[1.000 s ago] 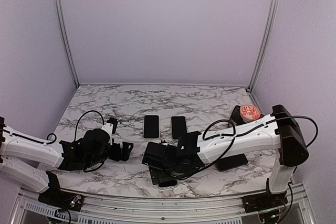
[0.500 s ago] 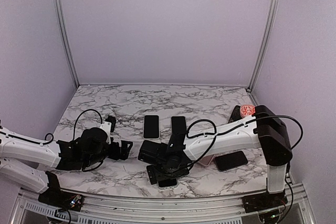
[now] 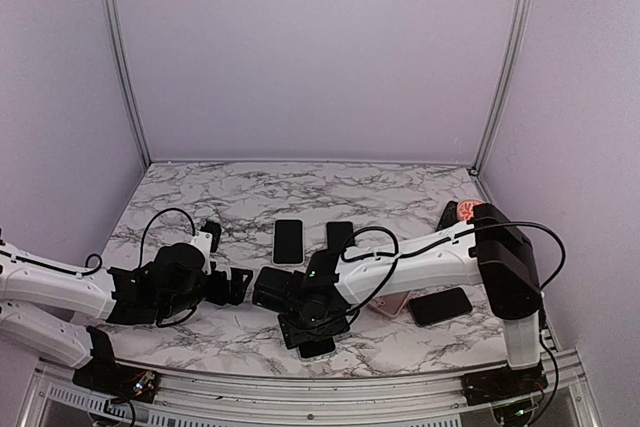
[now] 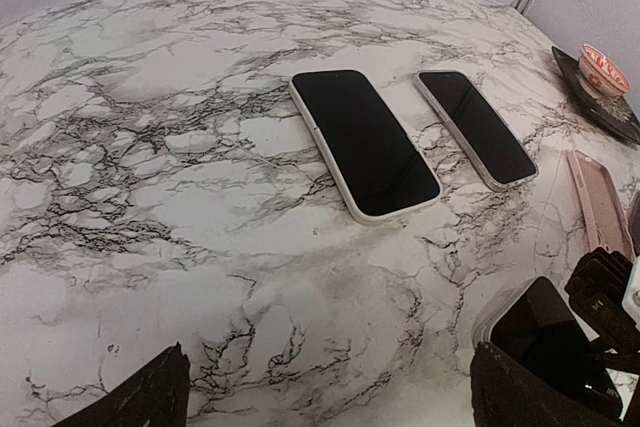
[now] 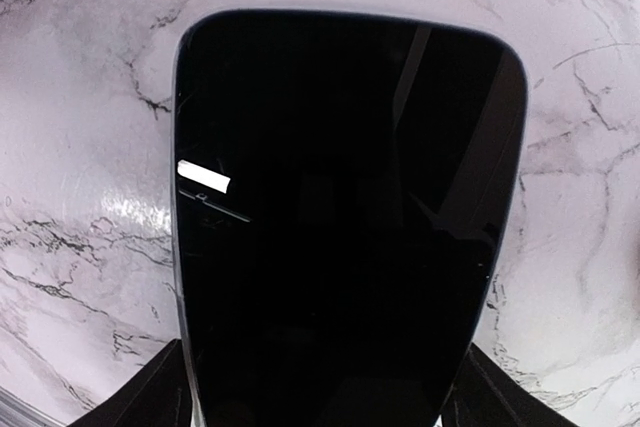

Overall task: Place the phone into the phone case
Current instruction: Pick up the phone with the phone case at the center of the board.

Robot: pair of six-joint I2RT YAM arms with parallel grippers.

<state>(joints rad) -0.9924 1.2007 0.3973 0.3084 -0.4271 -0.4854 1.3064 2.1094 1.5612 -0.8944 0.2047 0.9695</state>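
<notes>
- Your right hand (image 5: 322,399) hangs low over the phone (image 5: 345,197), which lies flat and screen up on the marble table (image 4: 150,147), straight under the wrist.
- Its two fingers (image 5: 140,397) flank the phone's near end, one at each long edge. They press on it and grip it.
- Your left hand (image 4: 330,397) sits just to the left of the right one, low over the table. Its fingers are spread wide with only bare marble between them.
- To the right of the right hand, partly under its forearm, lies the pink case (image 4: 598,199), flat on the table and apart from the phone.
- Beside that case, further right, is a dark flat rectangle (image 3: 440,305); you cannot tell whether it is a phone or a case.
- Beyond both hands two more phones lie side by side, screens up: a white-edged phone (image 4: 365,142) and a slimmer phone (image 4: 475,127) to its right.
- Farthest off, ahead and to the right, a red-patterned bowl (image 4: 604,67) stands on a dark saucer (image 4: 600,107).
</notes>
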